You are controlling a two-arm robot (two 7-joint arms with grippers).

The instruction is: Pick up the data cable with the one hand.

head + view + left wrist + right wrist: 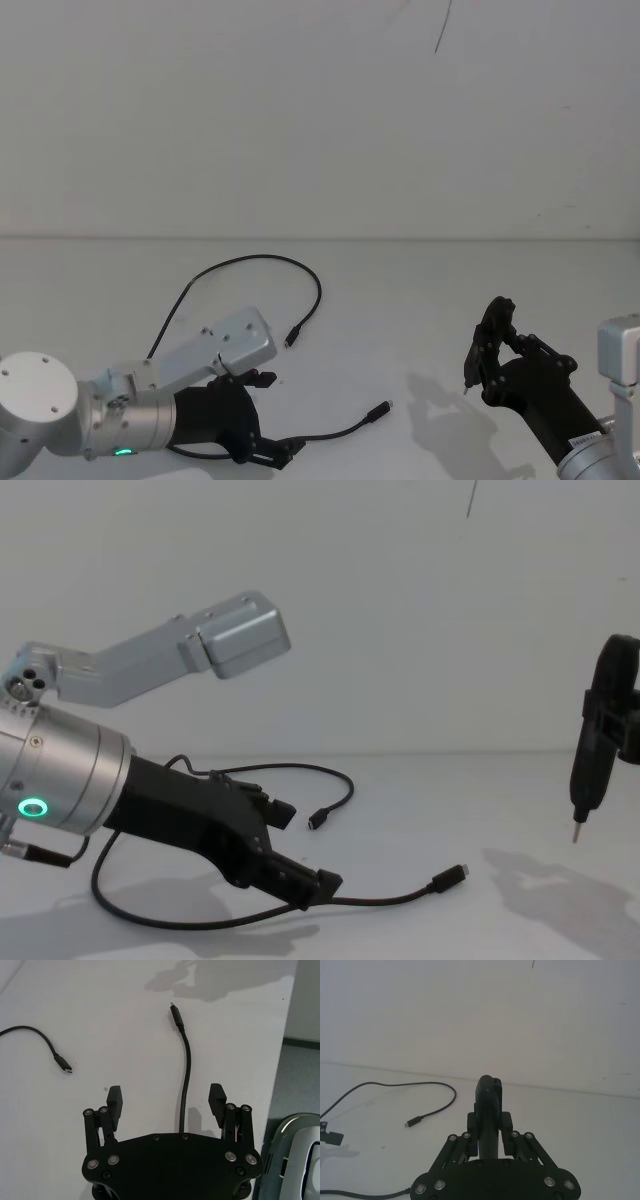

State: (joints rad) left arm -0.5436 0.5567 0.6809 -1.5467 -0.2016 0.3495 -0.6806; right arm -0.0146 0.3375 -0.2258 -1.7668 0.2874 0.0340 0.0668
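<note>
The left gripper (166,1095) hangs low, its fingers spread astride the one data cable (188,1060). The cable's two plugs (380,409) (292,337) lie beyond on the bare white table (450,280). Well apart, the right gripper (492,338) pinches one dark pen-like tool (590,750).

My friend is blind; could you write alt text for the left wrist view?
The left gripper, open, straddles the black data cable on a white table. The cable runs between its fingers to a metal-tipped plug; its other plug lies apart.
</note>
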